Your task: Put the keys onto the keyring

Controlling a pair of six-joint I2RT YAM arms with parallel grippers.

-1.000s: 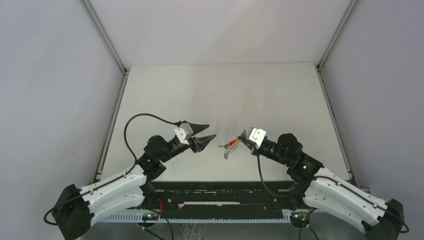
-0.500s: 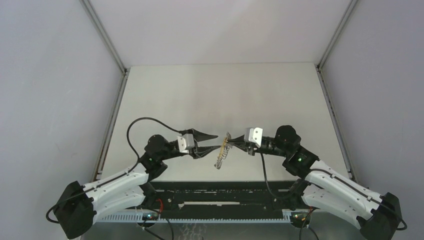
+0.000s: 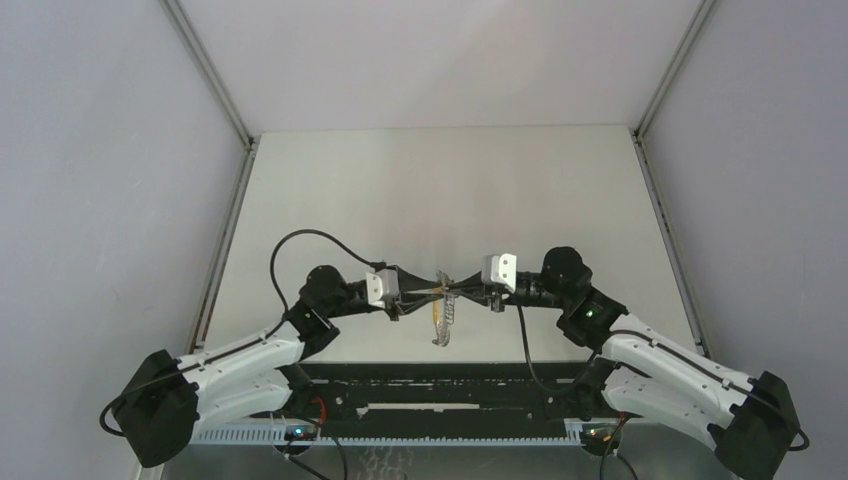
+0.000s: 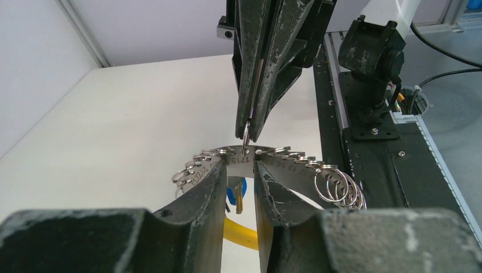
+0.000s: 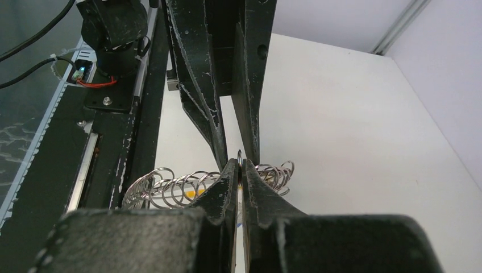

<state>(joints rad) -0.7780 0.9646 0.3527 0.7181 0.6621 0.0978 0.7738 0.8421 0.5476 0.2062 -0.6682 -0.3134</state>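
Observation:
The keyring is a curved metal strip (image 4: 284, 165) stamped with numbers and hung with several small split rings (image 4: 335, 185). It hangs in the air between my grippers (image 3: 441, 322). My right gripper (image 5: 240, 162) is shut on one ring (image 4: 245, 133) at the strip's top edge. My left gripper (image 4: 239, 170) is narrowly open, with its tips against the strip on either side of that ring. A blue-headed key (image 4: 232, 196) and a yellow one (image 4: 241, 236) hang below the strip. The yellow one also shows in the top view (image 3: 434, 314). I see no red or green key.
The black rail (image 3: 440, 385) with the arm bases runs along the table's near edge, just below the hanging rings. The white table (image 3: 450, 190) stretches away behind, with grey walls on three sides.
The right gripper has raised the ring bunch a little and swung it left. The left gripper has moved right to meet it, and its jaws have narrowed.

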